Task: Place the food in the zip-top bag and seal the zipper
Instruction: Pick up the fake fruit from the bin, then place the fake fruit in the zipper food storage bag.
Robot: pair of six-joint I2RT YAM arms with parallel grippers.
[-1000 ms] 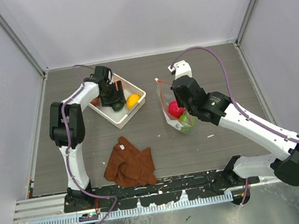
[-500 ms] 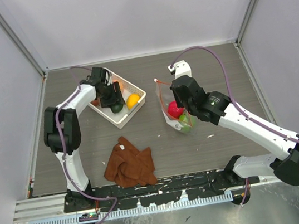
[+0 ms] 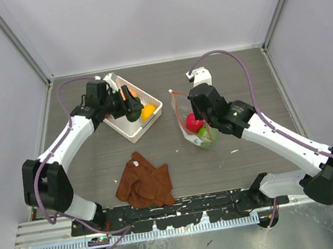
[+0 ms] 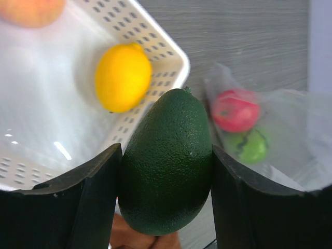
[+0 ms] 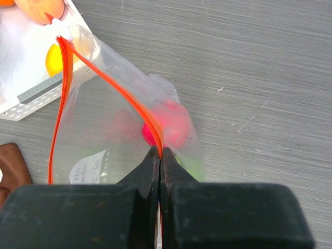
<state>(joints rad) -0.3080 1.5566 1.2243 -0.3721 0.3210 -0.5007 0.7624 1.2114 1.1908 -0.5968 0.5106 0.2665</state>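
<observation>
The left gripper is clamped on the dark green fruit, one finger flat against each flank. It holds the fruit clear above the basket, roughly over its middle. Below it, inside the basket, the yellow fruit lies close to the rim corner that faces the bag and the peach-pink fruit lies deeper in (only its edge shows in the left wrist view).

The right gripper is pinched tight on the zipper, holding up one lip of the zip-top bag so that the mouth gapes toward the basket. The bag stands to the right of the basket, apart from it across a strip of table. The red fruit and the bright green fruit sit in its bottom. The brown cloth lies on the near side of the basket.

The step in hand appears to be the carry: this fruit is picked but not yet delivered. The next move calls for taking it rightward from the basket to the open mouth and lowering it between the orange-red lips without knocking the held lip loose. The fingers should part only once the fruit is inside. With fruit left in the basket, sealing looks some way off.
</observation>
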